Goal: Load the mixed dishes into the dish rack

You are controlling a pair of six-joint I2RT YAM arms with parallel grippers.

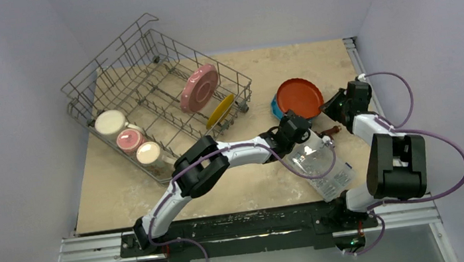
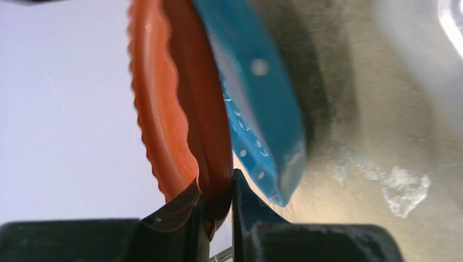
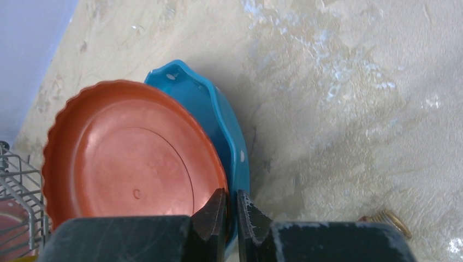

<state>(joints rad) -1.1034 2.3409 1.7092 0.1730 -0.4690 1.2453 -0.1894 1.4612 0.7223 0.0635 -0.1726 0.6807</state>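
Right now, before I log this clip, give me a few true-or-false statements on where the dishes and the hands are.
1. The left hand grips the red-orange plate by its rim. True.
2. The pink plate lies flat in the dish rack. False: it stands on edge between the tines.
3. Three mugs sit at the rack's left end. True.
4. The blue plate rests on top of the red-orange one. False: it lies under it.
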